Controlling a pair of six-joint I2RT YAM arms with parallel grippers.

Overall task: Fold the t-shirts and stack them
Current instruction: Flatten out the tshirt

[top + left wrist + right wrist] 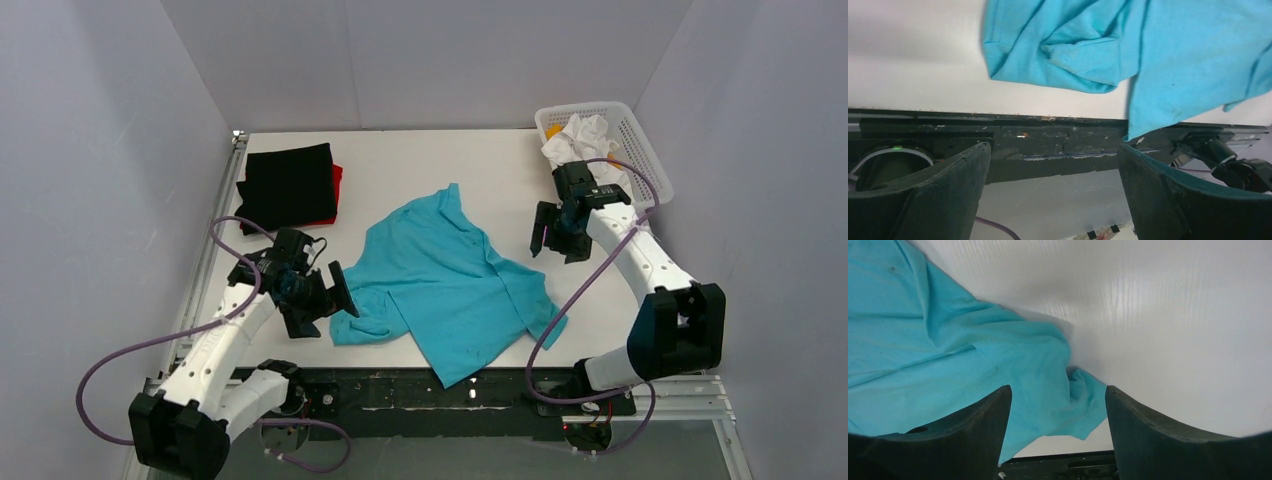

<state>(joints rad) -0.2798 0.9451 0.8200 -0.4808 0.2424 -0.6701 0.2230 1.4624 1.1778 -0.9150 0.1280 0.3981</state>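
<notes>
One turquoise t-shirt [440, 280] lies rumpled on the table [430, 160], black t-shirt [290, 183] stacked on red t-shirt [337, 185] left of it. Left wrist: left gripper [1054, 162], fingers spread, empty, beside it. Right wrist: right gripper [1058, 407], fingers spread beside it.

From above I see only a sliver of the red t-shirt [337, 190] under the black t-shirt [288, 186]. Both wrist views crop the turquoise t-shirt [1158, 45] at their edges. In the mesh basket [648, 160], a yellow scrap [553, 131] is too small to identify.
</notes>
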